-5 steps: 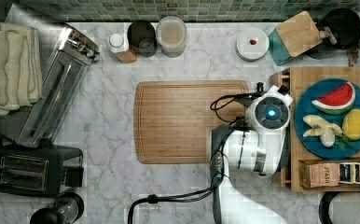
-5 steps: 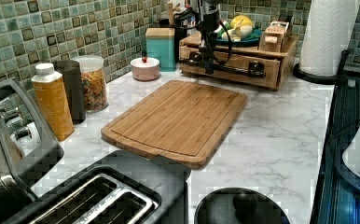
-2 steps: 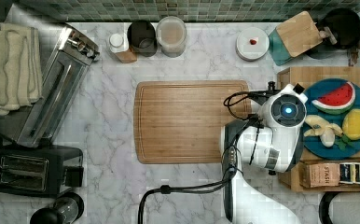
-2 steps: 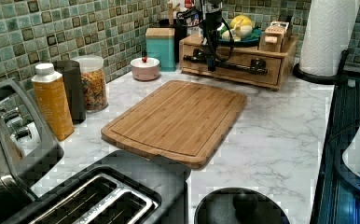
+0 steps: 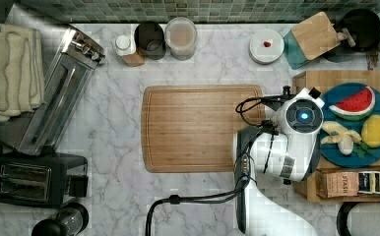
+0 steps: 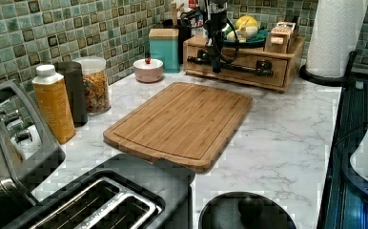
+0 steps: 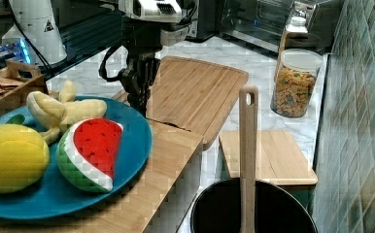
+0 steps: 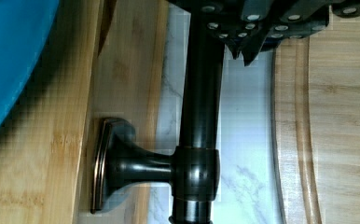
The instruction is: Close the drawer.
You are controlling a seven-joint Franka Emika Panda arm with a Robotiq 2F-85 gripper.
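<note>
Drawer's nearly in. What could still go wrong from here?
1. The gripper sits at the black bar handle; pushing on after the drawer seats could shove the whole wooden cabinet back.
2. The arm's cable loops near the handle and might snag on retreat.
3. The blue fruit plate sits nearby; lifting carelessly could clip it.

Left view. Marble counter, green tile backsplash. Centre: wooden cutting board, lying flat. Far side: wooden cabinet holding the drawer, front panel flush with the cabinet face; black bar handle across it. Gripper hangs down at the handle, toward its left end. Fruit plate on the cabinet top. Left wall: orange bottle, dark canister, cereal jar, pink lidded bowl, teal box. Near: black toaster. Far right: paper towel roll.
</note>
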